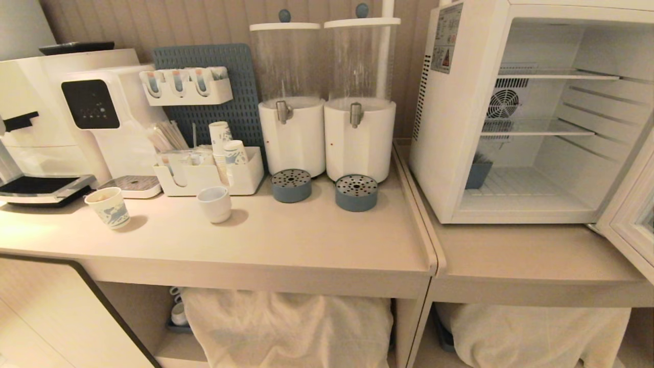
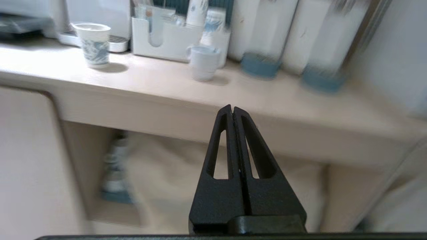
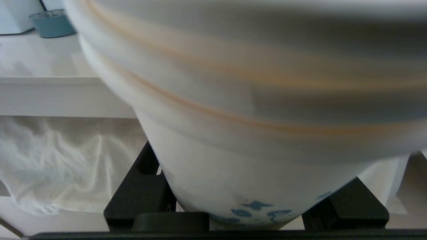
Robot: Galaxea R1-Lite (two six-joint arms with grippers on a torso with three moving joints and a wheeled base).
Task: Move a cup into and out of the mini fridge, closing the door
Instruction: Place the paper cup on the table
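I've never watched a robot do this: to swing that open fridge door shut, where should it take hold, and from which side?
Probably the door's free outer frame edge, not the glass, reached from the front right. It hangs wide open at the mini fridge's right, so pushing far from the hinge swings it most easily. The right gripper holds the cup; the shut left gripper would have to cross over.

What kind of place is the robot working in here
Probably an office or hotel drinks corner: a counter with two tapped drink dispensers, a hot-water machine, paper cups in an organizer, and an open mini fridge.
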